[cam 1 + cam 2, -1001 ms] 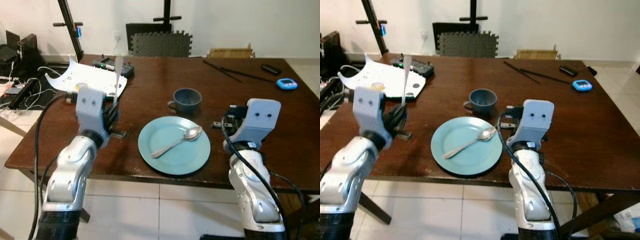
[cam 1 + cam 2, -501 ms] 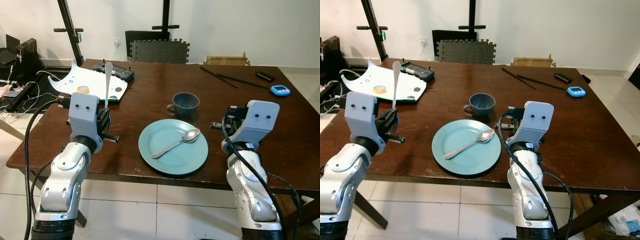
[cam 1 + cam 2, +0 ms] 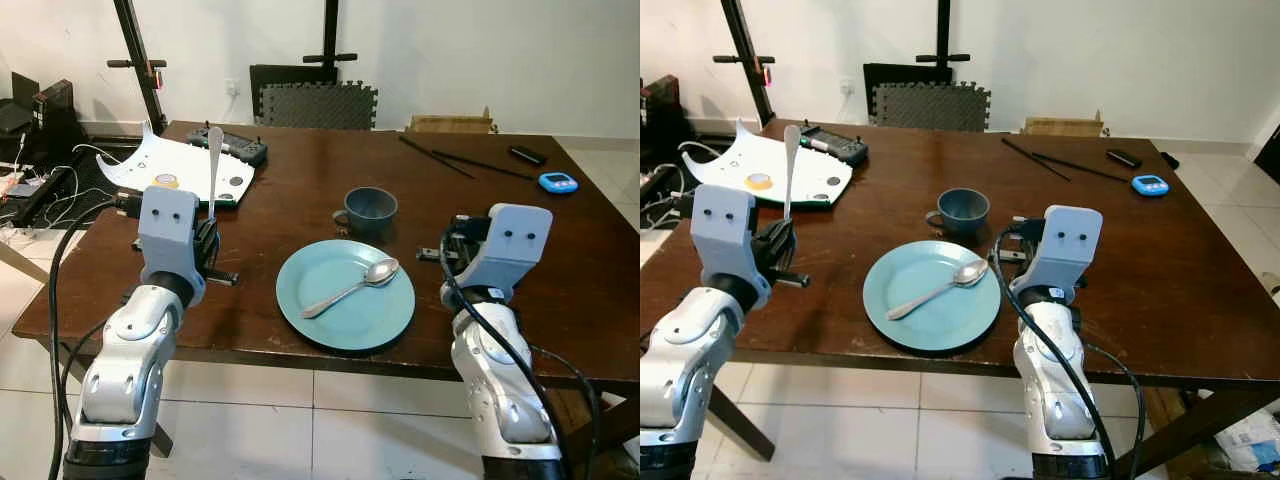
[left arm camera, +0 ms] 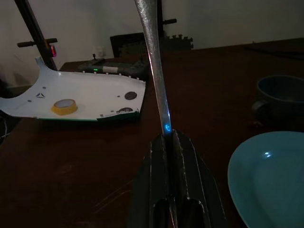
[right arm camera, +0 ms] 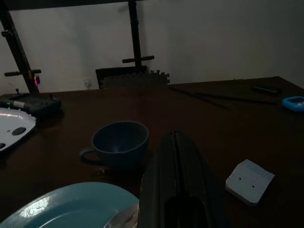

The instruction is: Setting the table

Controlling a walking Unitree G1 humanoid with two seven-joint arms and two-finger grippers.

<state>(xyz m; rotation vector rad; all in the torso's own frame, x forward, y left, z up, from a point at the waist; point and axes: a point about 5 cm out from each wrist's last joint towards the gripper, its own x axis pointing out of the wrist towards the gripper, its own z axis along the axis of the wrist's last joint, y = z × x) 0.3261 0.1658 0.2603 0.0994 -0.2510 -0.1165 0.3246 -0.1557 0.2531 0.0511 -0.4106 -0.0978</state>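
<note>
A light blue plate lies near the front edge of the dark wooden table, with a silver spoon resting across it. Just behind the plate stands a blue-grey cup. My left gripper hovers left of the plate, shut on a long silver piece of cutlery that it holds upright, wide end up. On the plate's right, my right gripper is shut with nothing in it and points towards the cup.
At the back left lie a white board with a yellow tape roll and a black controller. Black chopsticks and a blue timer sit at the back right. A small white block rests by my right gripper.
The camera view has shifted only a little. My left gripper still holds the cutlery upright, and the right arm has hardly moved.
</note>
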